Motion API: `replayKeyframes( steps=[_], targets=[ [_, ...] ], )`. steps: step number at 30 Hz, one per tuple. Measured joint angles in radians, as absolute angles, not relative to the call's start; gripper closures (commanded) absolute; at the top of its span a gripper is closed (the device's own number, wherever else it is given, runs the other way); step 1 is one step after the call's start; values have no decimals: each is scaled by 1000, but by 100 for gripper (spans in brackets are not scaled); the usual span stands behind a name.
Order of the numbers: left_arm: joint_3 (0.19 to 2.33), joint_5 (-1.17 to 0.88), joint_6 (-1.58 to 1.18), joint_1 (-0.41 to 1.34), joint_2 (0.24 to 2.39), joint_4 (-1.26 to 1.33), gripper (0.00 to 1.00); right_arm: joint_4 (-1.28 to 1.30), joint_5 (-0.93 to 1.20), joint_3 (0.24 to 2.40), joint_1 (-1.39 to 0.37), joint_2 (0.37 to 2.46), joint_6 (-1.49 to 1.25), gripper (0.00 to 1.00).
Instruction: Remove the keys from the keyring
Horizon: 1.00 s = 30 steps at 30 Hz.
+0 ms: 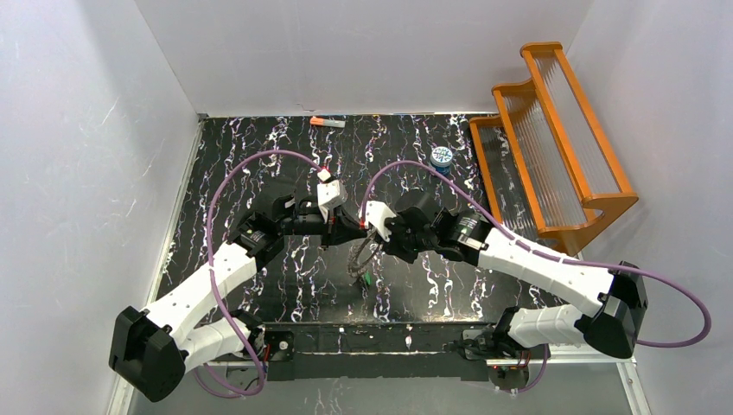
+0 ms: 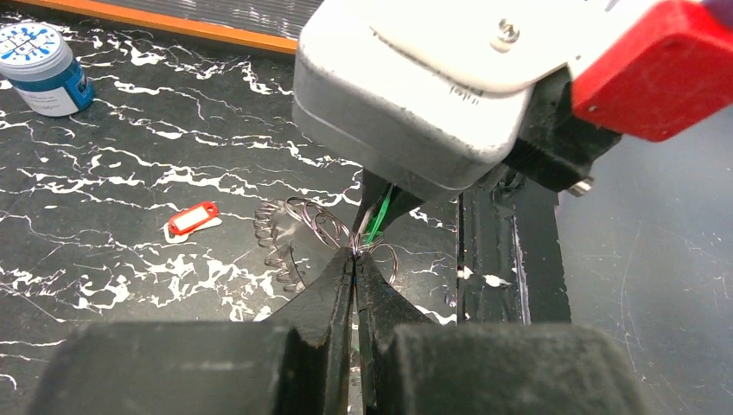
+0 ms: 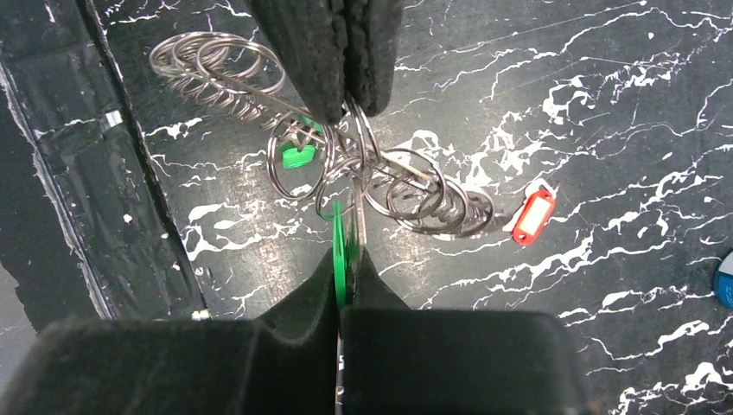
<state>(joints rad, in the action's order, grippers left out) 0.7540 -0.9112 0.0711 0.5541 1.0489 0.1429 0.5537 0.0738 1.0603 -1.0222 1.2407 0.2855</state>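
Starting big: black marbled table point(image 1: 242, 138), with an orange rack point(image 1: 553, 138) parked far right, well clear of the action. Both arms reaching in to meet mid-table, a bit nearer than centre, presumably because this is a two-handed job.

Left gripper point(image 2: 354, 257) pinched shut on the ring point(image 3: 406, 194), right on the wire around the middle of the bunch. Reads as an anchor grip: holding the wire steady to give the other side something to pull against. Ring itself looking more like a springy coil of wire loops than one plain hoop, held between the two grippers over mid-table, with loops trailing off either side of the pinch.

Right gripper point(image 3: 346, 264) closed tight on a green key point(image 3: 340, 242), head edge-on between the pads, facing the left one nose to nose. Makes sense as the working grip, set up for sliding that key along the wire and off the end.

Other green key point(image 3: 298, 156) lying on the table below the coil, untouched for now. Red key point(image 3: 533, 214) lying flat on the table clear of the coil. Off already.
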Motion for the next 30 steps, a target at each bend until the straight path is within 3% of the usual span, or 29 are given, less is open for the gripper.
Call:
replayKeyframes(
  steps=[26,30],
  targets=[
    [754,-871,69,561,1059,126,100,604,29,1144,-1023,1225,352,99],
    [755,-872,67,564,1061,126,89,606,33,1160,-1023,1234,387,99]
  ],
)
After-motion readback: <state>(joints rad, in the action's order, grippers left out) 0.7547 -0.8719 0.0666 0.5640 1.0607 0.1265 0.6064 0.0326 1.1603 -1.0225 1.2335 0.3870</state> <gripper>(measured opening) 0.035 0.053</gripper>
